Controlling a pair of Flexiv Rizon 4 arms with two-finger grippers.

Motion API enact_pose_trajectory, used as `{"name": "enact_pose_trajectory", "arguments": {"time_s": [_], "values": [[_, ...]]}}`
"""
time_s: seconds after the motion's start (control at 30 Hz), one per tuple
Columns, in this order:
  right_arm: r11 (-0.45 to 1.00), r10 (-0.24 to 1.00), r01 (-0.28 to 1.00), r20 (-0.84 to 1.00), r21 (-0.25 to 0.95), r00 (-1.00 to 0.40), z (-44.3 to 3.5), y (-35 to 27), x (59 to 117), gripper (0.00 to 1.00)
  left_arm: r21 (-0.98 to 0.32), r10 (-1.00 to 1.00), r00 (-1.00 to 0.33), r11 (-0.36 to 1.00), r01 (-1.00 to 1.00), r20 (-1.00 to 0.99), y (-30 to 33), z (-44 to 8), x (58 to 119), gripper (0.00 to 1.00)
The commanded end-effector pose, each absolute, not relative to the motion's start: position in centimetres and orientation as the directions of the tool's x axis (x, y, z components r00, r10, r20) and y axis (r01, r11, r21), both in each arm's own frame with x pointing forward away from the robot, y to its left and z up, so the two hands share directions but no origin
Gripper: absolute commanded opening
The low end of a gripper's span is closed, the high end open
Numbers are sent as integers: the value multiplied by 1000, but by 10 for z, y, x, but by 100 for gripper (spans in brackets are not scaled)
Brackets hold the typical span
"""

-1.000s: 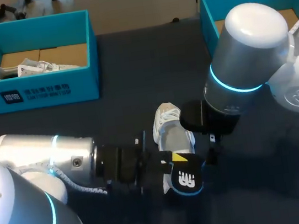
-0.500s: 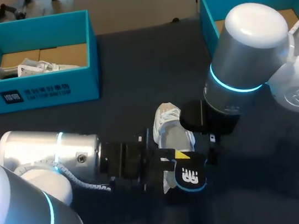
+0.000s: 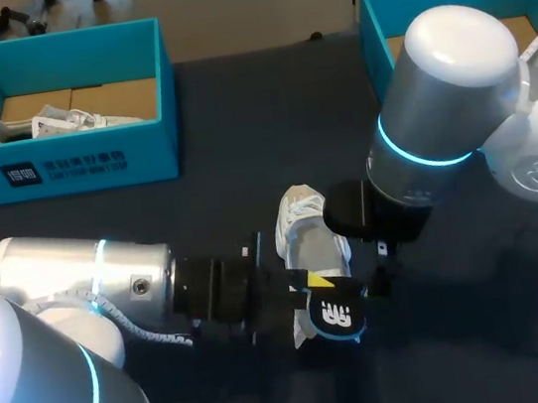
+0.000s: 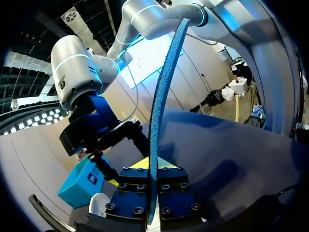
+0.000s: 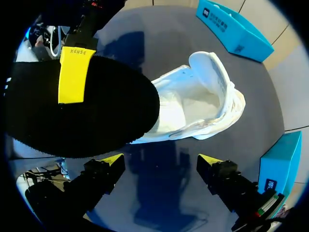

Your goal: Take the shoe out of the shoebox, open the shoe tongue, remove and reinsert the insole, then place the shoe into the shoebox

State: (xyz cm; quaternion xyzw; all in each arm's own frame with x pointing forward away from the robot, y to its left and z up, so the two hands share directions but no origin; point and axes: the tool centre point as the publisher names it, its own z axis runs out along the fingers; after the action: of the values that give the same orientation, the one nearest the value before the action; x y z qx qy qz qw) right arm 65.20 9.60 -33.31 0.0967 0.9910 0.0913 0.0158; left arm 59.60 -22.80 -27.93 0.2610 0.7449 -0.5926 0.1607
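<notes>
White mesh sneaker [image 3: 305, 228] lies unboxed on the dark table [image 3: 237, 116]. Its black, blue-backed foam insole [image 3: 334, 320] is out, pinched in the left gripper [image 4: 150, 166]. Reinserting and boxing are left. The right gripper [image 5: 161, 160] hovers spread beside the sneaker, clear of its opening. A teal cardboard shoebox [image 3: 63, 165] stands well apart.

Head view only gives you about half the shoe [image 3: 305, 228]. The insole [image 3: 333, 317] covers its 6 o'clock end, and the right arm [image 3: 436, 108] hangs over its 3 o'clock side. The right gripper [image 5: 161, 159] is mostly buried under that arm there too.
</notes>
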Motion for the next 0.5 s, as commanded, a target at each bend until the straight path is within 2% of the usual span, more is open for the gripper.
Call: {"name": "enact_pose_trajectory", "arguments": {"time_s": [0.03,0.5], "values": [[965,196,190,-16,184,-981,-334,96,651,100,-800,197,-814,165,577,-547,-223,-279,595,0],[965,196,190,-16,184,-981,-334,96,651,100,-815,213,-815,111,568,-539,-222,-292,603,0]]}}
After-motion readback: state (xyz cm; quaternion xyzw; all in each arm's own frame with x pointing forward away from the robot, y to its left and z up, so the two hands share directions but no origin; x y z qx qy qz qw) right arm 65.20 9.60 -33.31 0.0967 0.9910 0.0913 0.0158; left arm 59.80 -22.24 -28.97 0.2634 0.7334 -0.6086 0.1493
